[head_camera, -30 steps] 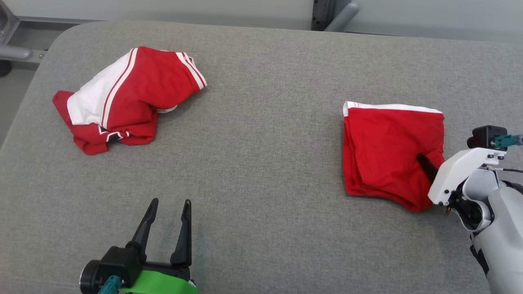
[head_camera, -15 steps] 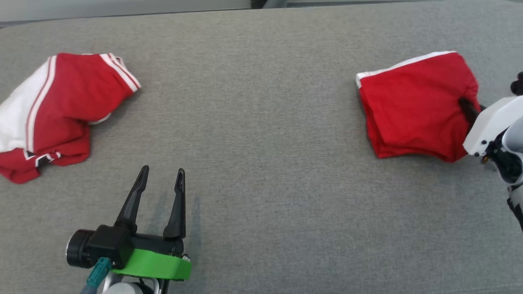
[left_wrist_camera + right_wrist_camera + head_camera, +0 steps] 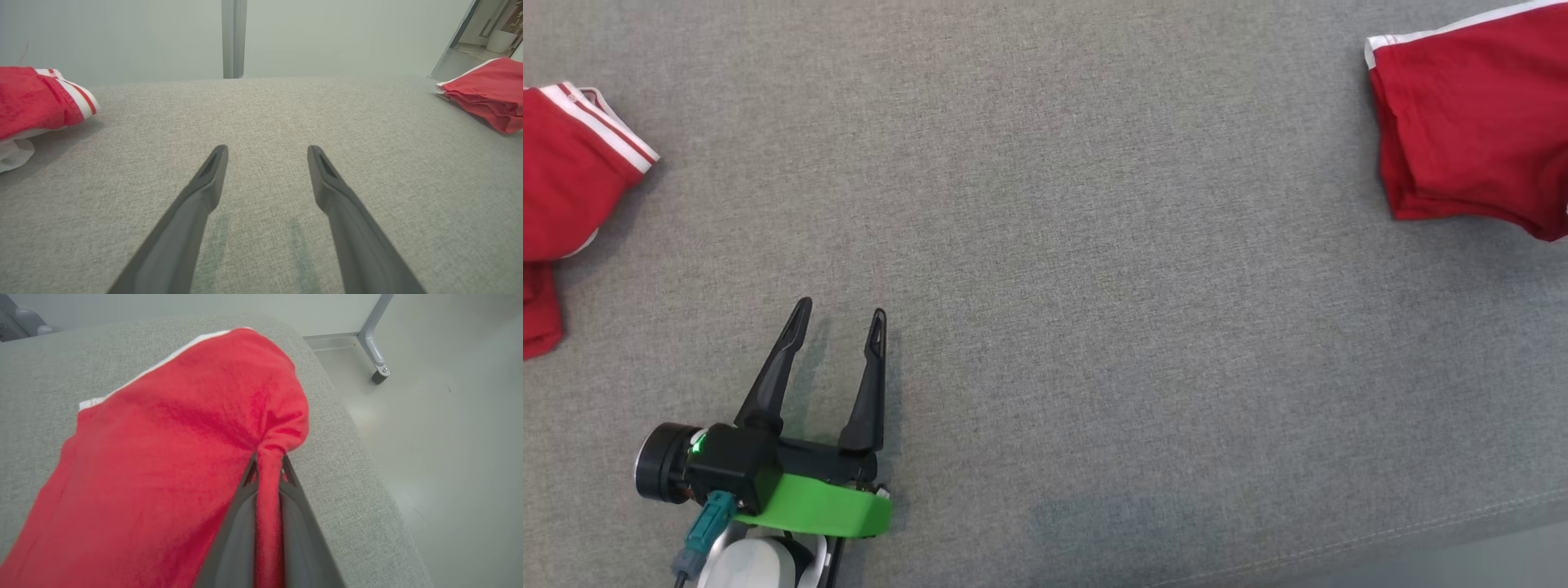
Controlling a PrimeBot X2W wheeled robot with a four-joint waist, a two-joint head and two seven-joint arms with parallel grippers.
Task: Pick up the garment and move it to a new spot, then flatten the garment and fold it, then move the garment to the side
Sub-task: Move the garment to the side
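- my right end effector (image 3: 269, 465) is clamped on a pinch of the folded garment (image 3: 155, 465). the red cloth is bunched between the two fingers and runs down between them.
- the folded garment lies at the right end of the counter (image 3: 1094, 245). it is drawn up into a peak at the pinch. from my grip its body spreads ahead and to the left in the right wrist view, with the white-trimmed edge on the far side.
- governing relation: the grip sits on the garment's side nearest the counter's right border, and the floor (image 3: 449, 424) lies just beyond. judgement: little counter is left that way, so any set-down must stay inboard of the border.
- my left end effector (image 3: 841, 309) has its fingers apart and holds nothing. it is over bare counter, well apart from the folded garment, so the right arm is the nearer one.
- a crumpled garment (image 3: 564, 196), red with white stripes, lies at the far left, well clear of the work.
- no obstruction is seen between the grip and the border. risk, as judged: a single-point pinch may drag the folded layers open.
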